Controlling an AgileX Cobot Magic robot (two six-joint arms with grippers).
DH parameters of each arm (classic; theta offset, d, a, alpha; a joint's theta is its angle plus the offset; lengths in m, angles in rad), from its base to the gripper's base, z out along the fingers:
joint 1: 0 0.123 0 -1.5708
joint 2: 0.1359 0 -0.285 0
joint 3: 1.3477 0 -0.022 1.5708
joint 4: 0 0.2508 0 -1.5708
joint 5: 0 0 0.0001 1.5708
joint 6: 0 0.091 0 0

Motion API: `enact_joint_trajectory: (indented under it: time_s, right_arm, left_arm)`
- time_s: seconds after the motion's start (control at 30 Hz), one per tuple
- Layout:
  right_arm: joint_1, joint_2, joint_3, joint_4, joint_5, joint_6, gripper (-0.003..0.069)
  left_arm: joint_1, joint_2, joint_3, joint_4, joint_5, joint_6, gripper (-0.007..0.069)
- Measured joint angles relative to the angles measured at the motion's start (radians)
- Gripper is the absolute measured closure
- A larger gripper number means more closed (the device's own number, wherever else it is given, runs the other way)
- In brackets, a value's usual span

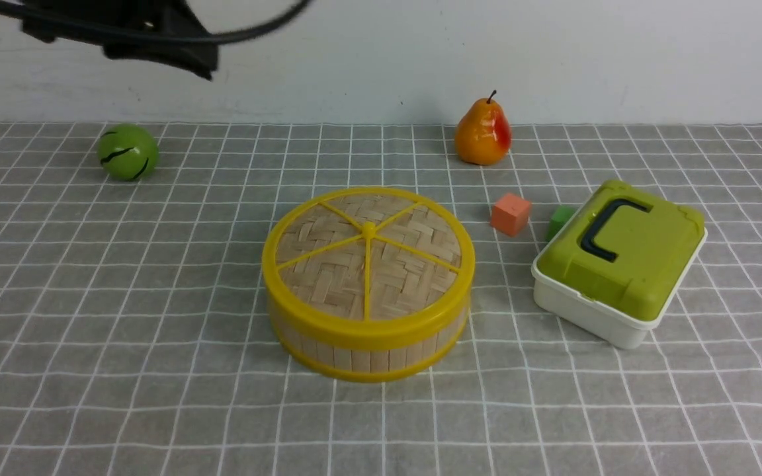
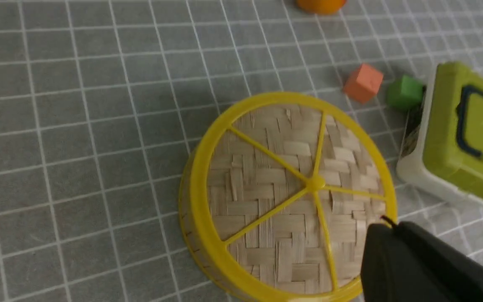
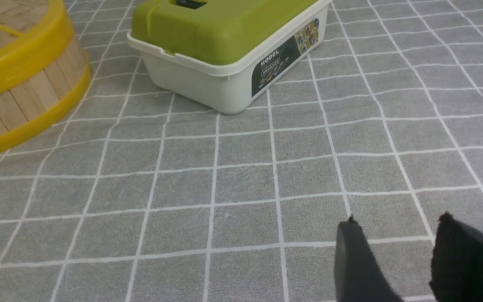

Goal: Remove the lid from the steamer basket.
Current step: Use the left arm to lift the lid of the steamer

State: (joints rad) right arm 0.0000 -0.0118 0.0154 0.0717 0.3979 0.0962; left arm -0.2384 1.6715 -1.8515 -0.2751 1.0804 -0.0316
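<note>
Lid point(image 1: 368, 254) sits closed on the steamer basket point(image 1: 361, 354), centre of the front view; likely light and stiff, best pinched at its centre knob point(image 1: 368, 230). Left wrist view: left gripper point(image 2: 386, 228) pressed together, empty. Right wrist view: right gripper point(image 3: 398, 235) spread, empty.

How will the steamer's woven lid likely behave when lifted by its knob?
The lid looks like thin woven bamboo in a plastic rim: probably light, fairly stiff. Its knob is small and smooth, so a pinch there may slip or let it tilt. It sits flush on the steamer basket, which might lift along.
</note>
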Motion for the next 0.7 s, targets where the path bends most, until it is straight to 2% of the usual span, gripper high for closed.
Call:
enact_joint_trajectory:
  time_s: [0.13,0.23,0.43,0.7]
  right_arm:
    - [0.0,0.0,0.0,0.0,0.0,0.0,0.0417]
    - [0.0,0.0,0.0,0.0,0.0,0.0,0.0417]
    - [0.0,0.0,0.0,0.0,0.0,0.0,0.0417]
    - [0.0,0.0,0.0,0.0,0.0,0.0,0.0417]
  left_arm:
    - [-0.157,0.127,-0.087,0.212,0.038,-0.085,0.0637]
    - [-0.232,0.188,-0.112,0.307,0.063,-0.112,0.0637]
    - [-0.302,0.263,-0.116,0.35,0.067,-0.141,0.0637]
    - [-0.311,0.314,-0.117,0.319,0.052,-0.145,0.0636]
